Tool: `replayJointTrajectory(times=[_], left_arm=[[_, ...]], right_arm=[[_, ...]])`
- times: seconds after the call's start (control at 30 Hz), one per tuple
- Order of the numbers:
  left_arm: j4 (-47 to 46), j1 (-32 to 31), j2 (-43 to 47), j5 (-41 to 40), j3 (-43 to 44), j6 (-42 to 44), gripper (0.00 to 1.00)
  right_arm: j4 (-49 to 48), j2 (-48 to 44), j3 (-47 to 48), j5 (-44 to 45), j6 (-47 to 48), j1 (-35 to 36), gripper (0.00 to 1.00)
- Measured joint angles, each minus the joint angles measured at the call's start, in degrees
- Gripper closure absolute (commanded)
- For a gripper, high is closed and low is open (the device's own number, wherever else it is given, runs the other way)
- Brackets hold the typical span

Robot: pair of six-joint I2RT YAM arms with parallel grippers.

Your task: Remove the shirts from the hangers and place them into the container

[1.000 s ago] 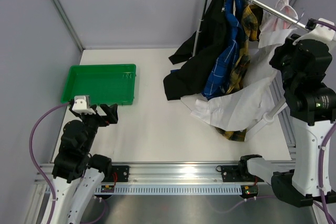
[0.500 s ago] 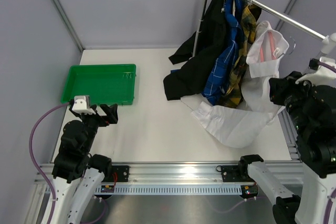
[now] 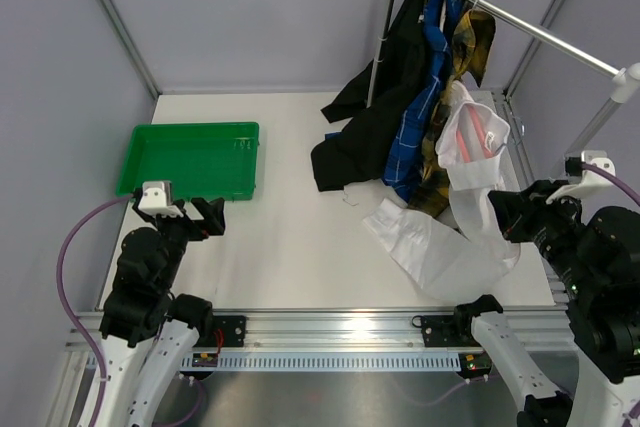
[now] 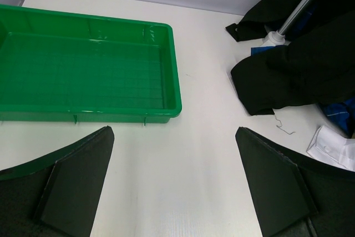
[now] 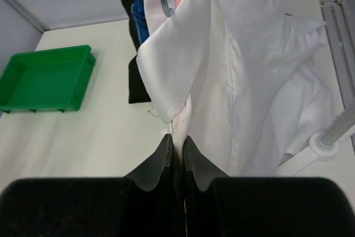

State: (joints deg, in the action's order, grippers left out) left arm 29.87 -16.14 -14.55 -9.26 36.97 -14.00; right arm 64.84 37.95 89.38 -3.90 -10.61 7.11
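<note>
Right gripper [image 5: 176, 156] is clenched on the front edge of the white shirt [image 5: 249, 81], cloth pinched tight between the jaws. The shirt hangs long from the collar above the jaws down to the table, its tail pooled there. The pink hanger [image 3: 478, 137] sits inside the collar, and it looks well below the rail [image 3: 520, 22], so the hanger has yet to come out. The tray [image 3: 135, 162] lies far to the left across the table, with nothing in it. Left gripper [image 4: 173, 131] hovers just beside the tray with its jaws spread wide, by far the nearer arm. In between, the black shirt [image 3: 370, 137] sprawls onto the table, with the blue plaid [image 3: 415, 117] and yellow plaid [image 3: 470, 42] hanging close behind.
</note>
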Motion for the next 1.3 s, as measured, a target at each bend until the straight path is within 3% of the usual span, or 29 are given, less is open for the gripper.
replayJointTrajectory(times=[0.43, 0.7, 0.93, 1.1, 1.3], left_arm=[[0.02, 0.0, -1.33, 0.0, 0.0, 0.0, 0.01], [0.02, 0.0, -1.46, -0.02, 0.0, 0.0, 0.01], [0.02, 0.0, -1.46, -0.17, 0.0, 0.0, 0.01], [0.04, 0.0, -1.46, -0.2, 0.0, 0.0, 0.01], [1.36, 0.0, -1.6, -0.26, 0.63, -0.39, 0.01]], right_arm=[[-5.07, -0.94, 11.72, -24.22, -1.07, -0.04, 1.0], [-19.98, 5.09, 16.7, -39.82, -7.58, -0.04, 1.0], [-34.8, 10.75, 19.43, -47.36, -13.16, -0.04, 1.0], [-41.55, 13.84, 19.19, -50.88, -15.41, -0.04, 1.0], [-45.55, 14.1, 7.98, -51.41, -14.75, 0.02, 1.0]])
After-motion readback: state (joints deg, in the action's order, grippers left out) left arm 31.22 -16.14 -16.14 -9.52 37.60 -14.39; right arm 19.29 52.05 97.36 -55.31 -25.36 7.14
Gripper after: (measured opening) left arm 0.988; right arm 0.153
